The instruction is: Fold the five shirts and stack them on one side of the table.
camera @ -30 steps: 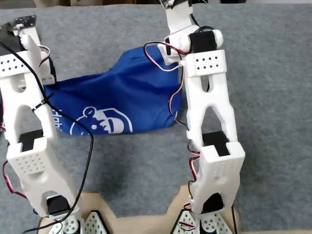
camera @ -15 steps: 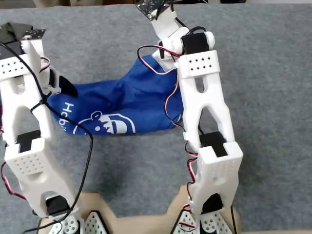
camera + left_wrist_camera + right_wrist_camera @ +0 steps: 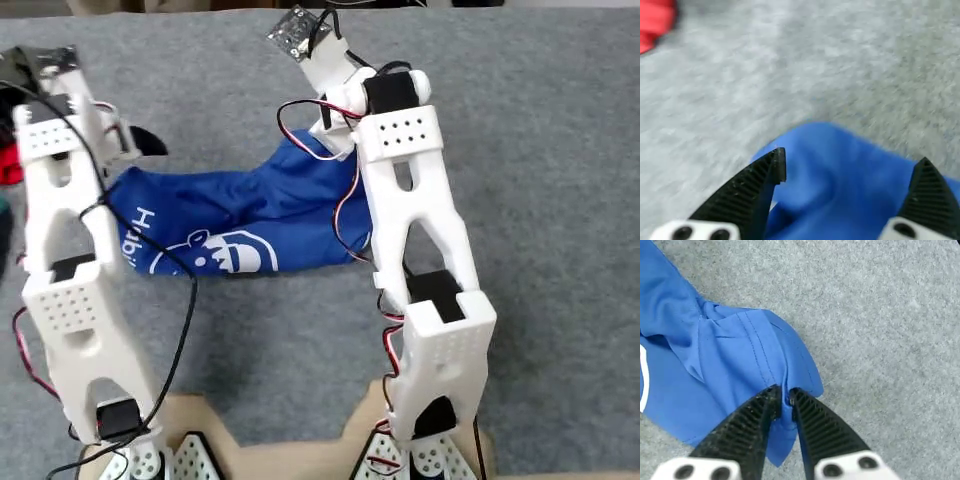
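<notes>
A blue shirt (image 3: 250, 215) with white print lies bunched on the grey table, left of the middle. My right gripper (image 3: 785, 395) is shut on a stitched edge of the blue shirt (image 3: 730, 365), at its far right corner under the right arm (image 3: 400, 140). My left gripper (image 3: 852, 167) hangs open just above the blue shirt's (image 3: 840, 175) far left edge, nothing between its fingers. One black finger (image 3: 150, 140) of it pokes out beside the left arm, just beyond the shirt.
A red cloth (image 3: 8, 165) lies at the table's left edge, also seen as a red patch (image 3: 655, 20) beyond the left gripper. Grey felt (image 3: 540, 150) covers the table. The arm bases stand on a wooden plate (image 3: 270, 445) at the near edge.
The left gripper has come off the shirt's left corner and moved toward the far side. The right wrist has swung left, dragging the shirt's far right corner with it.
</notes>
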Tool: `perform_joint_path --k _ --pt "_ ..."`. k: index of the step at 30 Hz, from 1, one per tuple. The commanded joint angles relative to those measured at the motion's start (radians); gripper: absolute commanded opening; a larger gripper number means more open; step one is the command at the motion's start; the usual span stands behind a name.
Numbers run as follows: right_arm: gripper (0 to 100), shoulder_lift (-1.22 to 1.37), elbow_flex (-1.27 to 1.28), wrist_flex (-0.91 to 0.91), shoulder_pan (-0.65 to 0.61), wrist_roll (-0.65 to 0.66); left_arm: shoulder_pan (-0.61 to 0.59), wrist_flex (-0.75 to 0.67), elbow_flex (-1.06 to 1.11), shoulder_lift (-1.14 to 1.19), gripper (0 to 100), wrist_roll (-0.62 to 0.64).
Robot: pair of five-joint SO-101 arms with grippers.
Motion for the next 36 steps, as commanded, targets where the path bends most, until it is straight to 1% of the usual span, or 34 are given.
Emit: perform_joint_path --k 1,3,5,13,16,20,31,34,36 --pt "0.5 -0.073 -0.001 -0.020 -0.012 0.009 0.031 -0.055 -0.048 0.036 38 0.012" --pt "0.5 -0.073 -0.001 -0.020 -0.012 0.009 0.026 -0.052 -0.058 0.071 36 0.012" --pt "0.5 -0.073 -0.001 -0.021 -0.012 0.009 0.015 -0.046 -0.078 0.101 31 0.012" --pt "0.5 -0.073 0.002 -0.034 -0.010 0.006 -0.025 -0.044 -0.129 0.156 2 0.014" --pt "0.5 -0.073 0.002 -0.034 -0.012 0.006 -0.021 -0.012 -0.152 0.150 3 0.014" --pt "0.5 -0.073 0.002 -0.034 -0.012 0.006 -0.011 0.037 -0.282 0.150 2 0.018" --pt "0.5 -0.074 -0.008 -0.035 -0.012 0.002 0.120 0.232 -0.878 0.150 2 0.018" --pt "0.5 -0.082 -0.010 -0.075 -0.007 -0.080 0.141 0.318 -1.025 0.150 2 0.017" --pt "0.5 -0.093 -0.024 -0.094 0.002 -0.150 0.150 0.353 -1.030 0.142 2 0.014"
